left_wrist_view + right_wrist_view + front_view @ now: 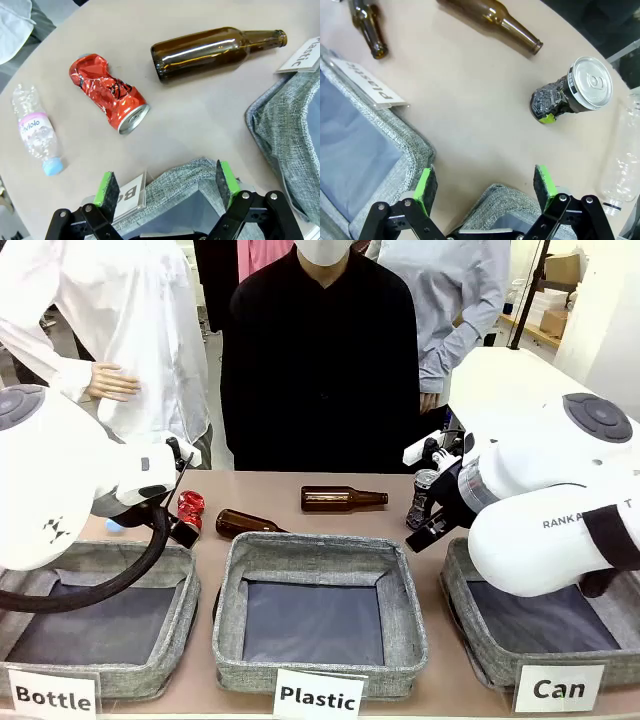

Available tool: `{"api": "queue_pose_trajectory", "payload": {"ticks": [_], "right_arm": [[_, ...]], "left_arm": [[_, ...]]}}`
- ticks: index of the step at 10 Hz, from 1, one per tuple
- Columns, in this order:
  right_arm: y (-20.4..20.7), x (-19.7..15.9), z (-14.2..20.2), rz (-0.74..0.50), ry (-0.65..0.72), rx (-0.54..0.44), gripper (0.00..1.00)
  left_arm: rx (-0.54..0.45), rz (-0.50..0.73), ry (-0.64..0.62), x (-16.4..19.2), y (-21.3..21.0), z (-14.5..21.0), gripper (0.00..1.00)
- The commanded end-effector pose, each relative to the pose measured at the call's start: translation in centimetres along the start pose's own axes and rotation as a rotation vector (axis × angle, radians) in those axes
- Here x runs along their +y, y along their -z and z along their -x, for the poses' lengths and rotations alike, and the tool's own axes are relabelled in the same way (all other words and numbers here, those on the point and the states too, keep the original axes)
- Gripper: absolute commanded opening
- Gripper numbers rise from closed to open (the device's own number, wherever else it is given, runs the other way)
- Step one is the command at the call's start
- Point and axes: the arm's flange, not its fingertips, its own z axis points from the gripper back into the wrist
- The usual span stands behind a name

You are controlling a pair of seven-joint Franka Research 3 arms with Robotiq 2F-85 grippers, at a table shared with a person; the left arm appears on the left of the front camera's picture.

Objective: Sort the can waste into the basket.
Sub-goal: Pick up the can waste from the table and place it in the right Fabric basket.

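The red can [107,100], crushed, lies on its side on the table [200,115] between a clear bottle [35,130] and a brown bottle [215,47], touching neither. It rests just beyond the far rim of the Bottle bin [120,550]. The left jaws hang over that rim, spread wide with nothing between the green pads [106,187]. The black can [570,92] stands on the table, its lower body dented and its silver top up, behind the far edge of the Can basket [480,655] and apart from it. A second clear bottle [622,155] lies near it. The right jaws are also wide open and empty, above the basket's far rim. A second brown bottle [245,523] lies behind the Plastic bin [320,550]. A person [320,360] stands at the far side.
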Motion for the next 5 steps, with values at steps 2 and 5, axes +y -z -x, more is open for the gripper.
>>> {"api": "queue_pose_trajectory", "payload": {"ticks": [2, 5], "right_arm": [[0.0, 0.0, 0.0, 0.0, 0.0, 0.0, 1.0], [0.0, 0.0, 0.0, 0.0, 0.0, 0.0, 1.0]], "left_arm": [[0.0, 0.0, 0.0, 0.0, -0.01, -0.01, 1.0], [0.0, 0.0, 0.0, 0.0, -0.01, -0.01, 1.0]]}}
